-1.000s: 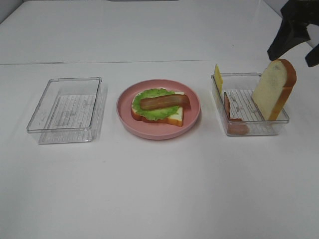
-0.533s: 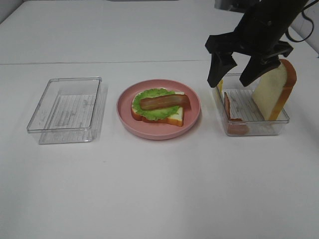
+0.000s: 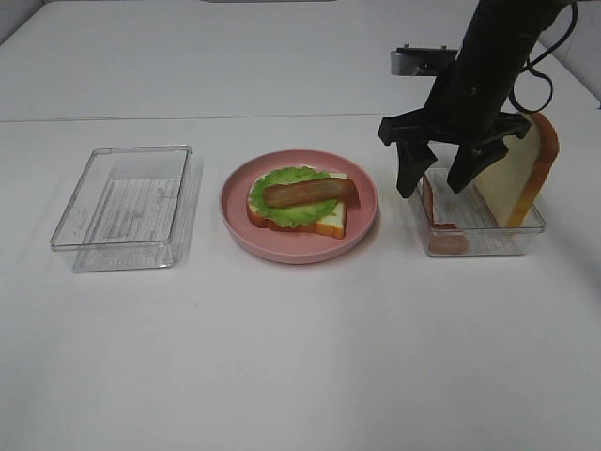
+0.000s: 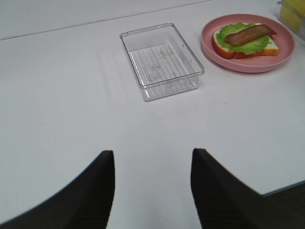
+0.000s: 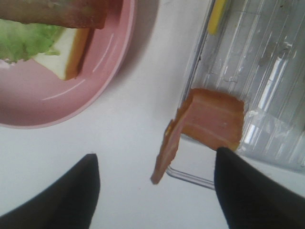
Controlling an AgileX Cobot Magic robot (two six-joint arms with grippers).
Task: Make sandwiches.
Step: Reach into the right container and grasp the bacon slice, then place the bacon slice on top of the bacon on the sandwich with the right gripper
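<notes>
Right gripper (image 3: 432, 184): jaws spread wide, nothing between them, hanging over the plate-side end of the right tray (image 3: 484, 242). Wrist view looks straight down between the fingers on a bent bacon strip (image 5: 209, 117) at the tray's corner; can't tell if its loose end lies outside the wall. Same view catches a yellow cheese slice (image 5: 217, 14) on edge by the tray wall; from the high camera the arm hides it. High camera alone shows the bread slice (image 3: 516, 174) leaning upright at the tray's far end.

On the pink plate (image 3: 235, 225), just beside the tray: lower bread slice (image 3: 331, 222), lettuce (image 3: 286, 212), second bacon strip (image 3: 310, 193) on top.

Left gripper (image 4: 152, 157): fingers parted, holding nothing, over white table (image 3: 300, 357), well apart from the left tray (image 4: 167, 88).
</notes>
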